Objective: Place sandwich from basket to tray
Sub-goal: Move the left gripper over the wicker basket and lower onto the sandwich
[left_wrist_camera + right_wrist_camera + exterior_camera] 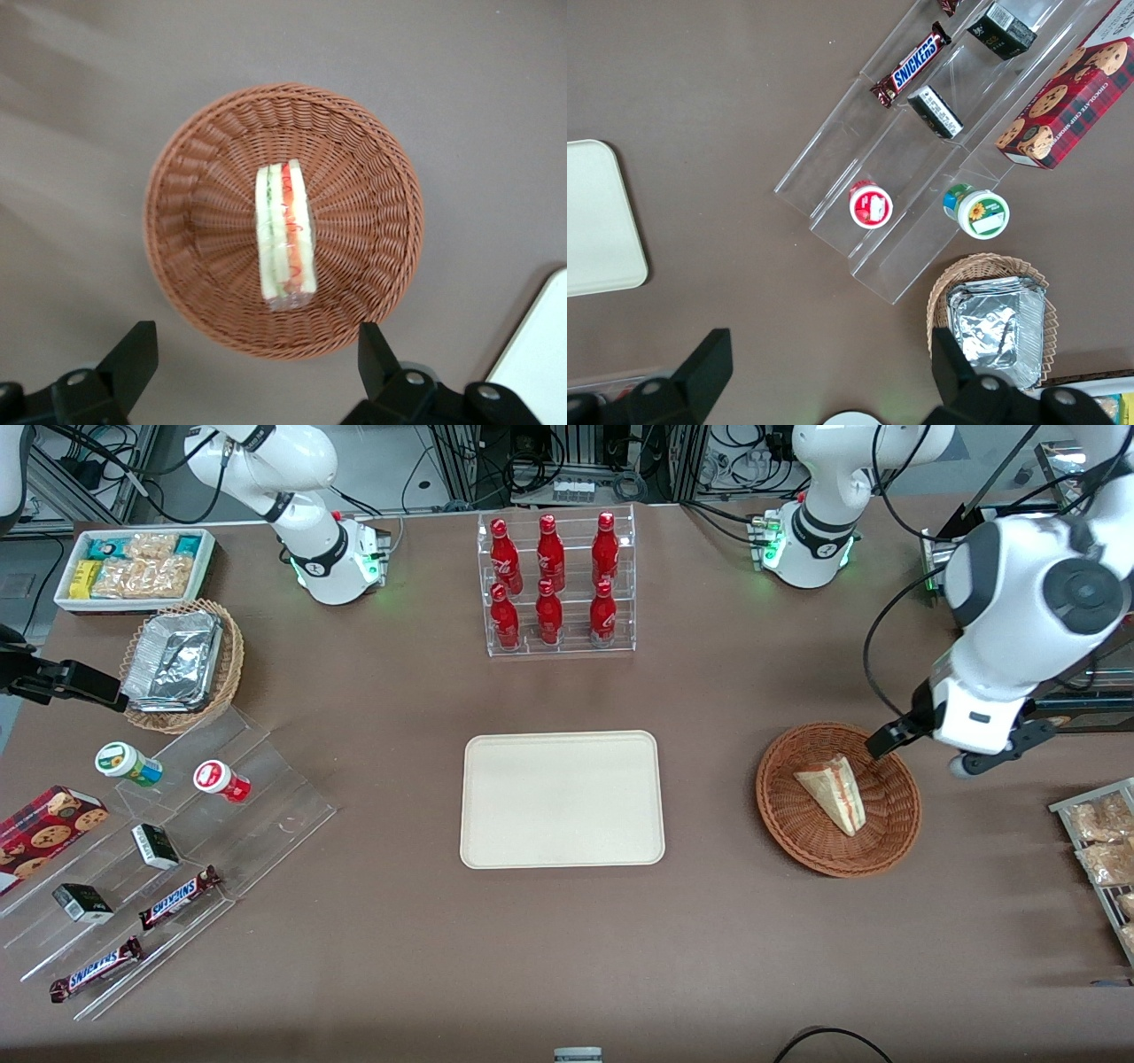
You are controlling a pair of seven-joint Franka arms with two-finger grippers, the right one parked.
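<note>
Front view: the gripper (917, 748) hangs above the edge of the basket (838, 799) that lies toward the working arm's end of the table and farther from the camera, with one dark fingertip (882, 742) showing over the rim. The sandwich (834, 790) lies inside the basket, below the jaws and a little nearer the camera, apart from them. The tray (562, 798) sits bare on the brown table (567, 948), well away from the jaws toward the parked arm's end. A clear rack of red bottles (554, 584) stands farther from the camera than the tray. Left wrist view: the gripper (252, 372) is spread wide, its two black fingers (133, 359) standing apart with nothing between them. The basket (285, 220) fills the space ahead of the jaws, and the sandwich (285, 232) rests in its middle on edge, showing its red and green filling. It lines up with the gap between the fingers but touches neither. A corner of the tray (539, 354) shows just beside one finger. Right wrist view: a corner of the tray (601, 217) appears, along with a clear stepped stand (921, 150) holding a Snickers bar (911, 64) and two small cups (871, 204).
</note>
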